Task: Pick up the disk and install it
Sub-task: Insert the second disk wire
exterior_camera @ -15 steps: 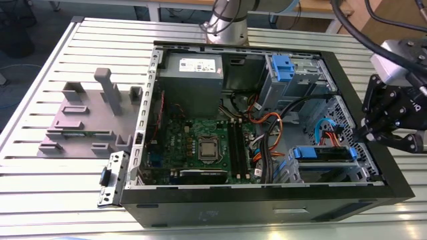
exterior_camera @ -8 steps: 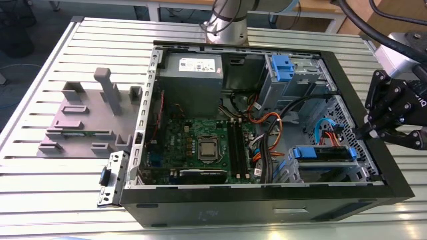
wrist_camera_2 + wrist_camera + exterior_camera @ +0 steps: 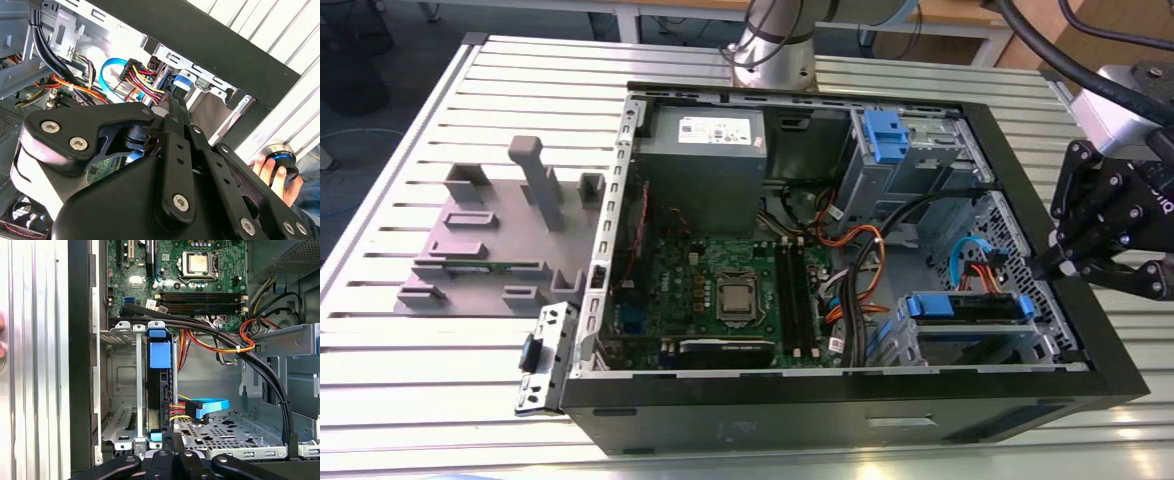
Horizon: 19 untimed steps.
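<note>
The disk (image 3: 160, 390) is seen already seated in its bay at the frame's lower centre, the fingers (image 3: 172, 440) drawn together, empty.

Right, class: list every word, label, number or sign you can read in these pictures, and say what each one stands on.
No text can be quoted with confidence.
Label on the power supply: print too small to read.
White lettering on the body of the gripper: cut off at the picture's edge.
White sticker on the motherboard: too small to read.
The disk: seen edge-on in its bay, so its label does not face the camera.
</note>
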Each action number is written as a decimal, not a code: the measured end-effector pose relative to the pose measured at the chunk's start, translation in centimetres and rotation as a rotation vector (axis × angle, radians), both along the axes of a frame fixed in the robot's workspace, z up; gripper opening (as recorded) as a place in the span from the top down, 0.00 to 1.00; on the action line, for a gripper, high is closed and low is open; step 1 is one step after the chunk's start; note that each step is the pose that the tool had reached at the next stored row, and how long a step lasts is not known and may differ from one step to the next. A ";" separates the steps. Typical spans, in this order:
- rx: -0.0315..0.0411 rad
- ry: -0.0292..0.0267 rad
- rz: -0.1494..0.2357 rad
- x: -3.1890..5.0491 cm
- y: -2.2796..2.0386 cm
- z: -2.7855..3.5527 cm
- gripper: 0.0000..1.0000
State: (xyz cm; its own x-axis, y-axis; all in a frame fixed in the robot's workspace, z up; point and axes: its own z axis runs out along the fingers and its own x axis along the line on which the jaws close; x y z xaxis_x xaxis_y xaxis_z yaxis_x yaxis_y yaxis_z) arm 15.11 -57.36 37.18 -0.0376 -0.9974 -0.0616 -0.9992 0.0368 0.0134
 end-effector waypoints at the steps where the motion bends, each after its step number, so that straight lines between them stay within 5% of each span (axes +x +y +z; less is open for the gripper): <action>1: 0.0000 0.0000 0.000 0.00 0.00 0.00 0.89; 5: 0.0000 0.0000 0.000 0.00 0.00 0.01 0.89; 10: 0.0000 0.0000 0.000 0.00 0.00 0.01 0.64; 19: -0.0007 -0.0001 0.000 -0.39 0.20 0.02 0.64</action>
State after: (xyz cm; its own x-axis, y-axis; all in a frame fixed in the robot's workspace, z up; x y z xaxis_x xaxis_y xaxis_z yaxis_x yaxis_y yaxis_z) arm 14.72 -57.16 37.20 -0.0375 -0.9974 -0.0609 -0.9992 0.0368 0.0133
